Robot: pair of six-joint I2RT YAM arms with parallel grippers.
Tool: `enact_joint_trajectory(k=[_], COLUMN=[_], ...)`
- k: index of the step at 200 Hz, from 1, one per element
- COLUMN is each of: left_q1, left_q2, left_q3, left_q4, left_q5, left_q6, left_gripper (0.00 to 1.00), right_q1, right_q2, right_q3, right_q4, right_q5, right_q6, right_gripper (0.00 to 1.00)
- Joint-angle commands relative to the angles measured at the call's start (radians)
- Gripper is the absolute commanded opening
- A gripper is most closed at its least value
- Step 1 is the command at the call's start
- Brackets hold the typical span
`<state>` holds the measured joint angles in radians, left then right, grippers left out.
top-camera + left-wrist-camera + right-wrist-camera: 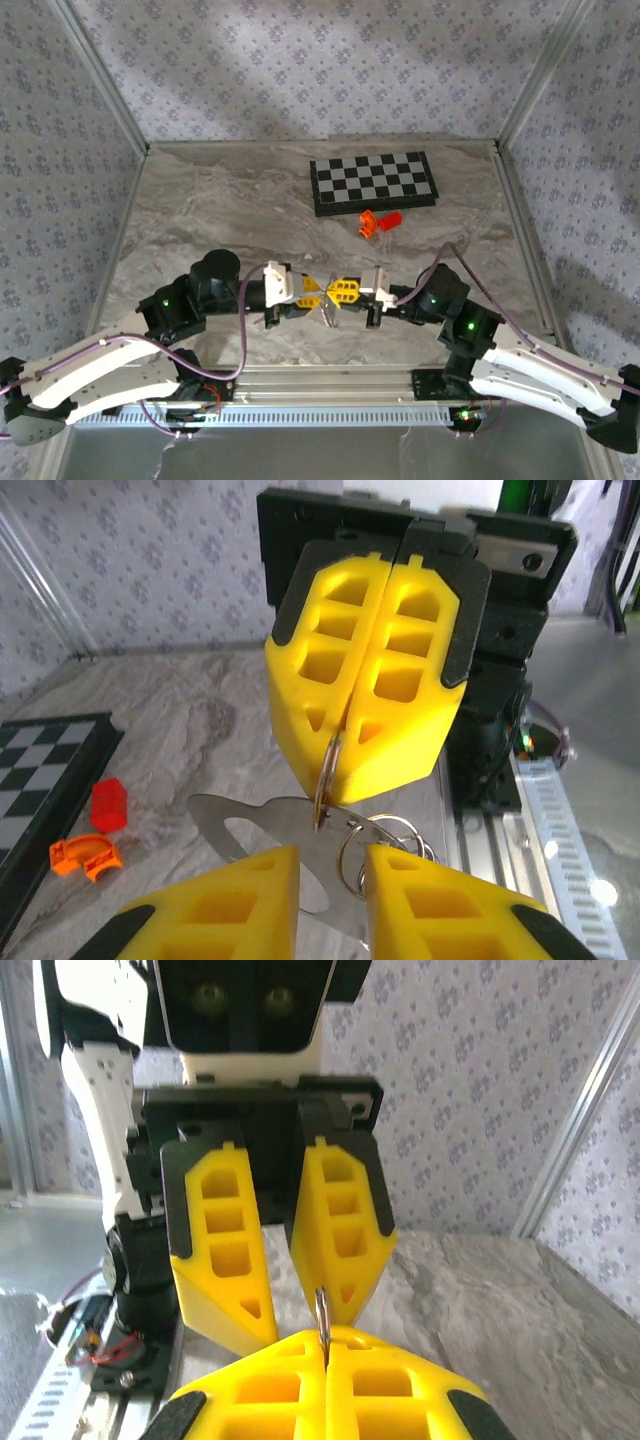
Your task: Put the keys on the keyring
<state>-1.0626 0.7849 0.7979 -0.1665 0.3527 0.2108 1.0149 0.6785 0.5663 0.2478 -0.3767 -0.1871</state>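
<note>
Top: the 2 arms meet tip to tip, left gripper (315, 292) facing right gripper (341, 293), well above the near table (200, 220). The chessboard (372, 183) is well apart behind.

Left wrist: right jaws are pressed flat on the thin metal keyring (329, 770), offering it up. The silver key (262, 825) seems hung from it, between the left's parted, empty fingers.

Right wrist: the ring sits edge-on in its own seam, with no free room either side.

Left arm (110, 365) and right arm (520, 365) reach in from the near corners of the table (200, 210) and bend inward. Wrists level, facing each other by the near edge, mid-table. Left gripper (312, 290) and right gripper (345, 292) tip to tip. Left fingers (225, 1260) parted. Right fingers (330, 680) pressed flat together.
</note>
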Motion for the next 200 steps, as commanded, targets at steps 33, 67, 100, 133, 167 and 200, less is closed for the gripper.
enact_joint_trajectory(k=[33,67,100,133,167,200], left_q1=[-0.005,-0.006,-0.005,-0.005,-0.005,-0.005], left_q2=[-0.026,-0.018,-0.022,-0.025,0.000,0.024], left_q3=[-0.040,-0.044,-0.050,-0.051,-0.040,-0.039], left_q4=[0.275,0.330,0.354,0.372,0.401,0.453], left_q5=[0.080,0.110,0.103,0.087,0.118,0.147], left_q6=[-0.110,-0.130,-0.139,-0.141,-0.145,-0.158], left_gripper=[0.21,0.21,0.21,0.22,0.22,0.22], right_q1=[-0.072,-0.078,-0.080,-0.083,-0.082,-0.084], right_q2=[-0.019,-0.019,-0.022,-0.025,-0.019,-0.019], right_q3=[-0.048,-0.048,-0.052,-0.058,-0.067,-0.072], right_q4=[0.303,0.329,0.353,0.378,0.390,0.399], right_q5=[-0.159,-0.184,-0.208,-0.212,-0.211,-0.208], right_q6=[0.204,0.229,0.245,0.262,0.265,0.270], right_gripper=[0.00,0.00,0.00,0.00,0.00,0.00])
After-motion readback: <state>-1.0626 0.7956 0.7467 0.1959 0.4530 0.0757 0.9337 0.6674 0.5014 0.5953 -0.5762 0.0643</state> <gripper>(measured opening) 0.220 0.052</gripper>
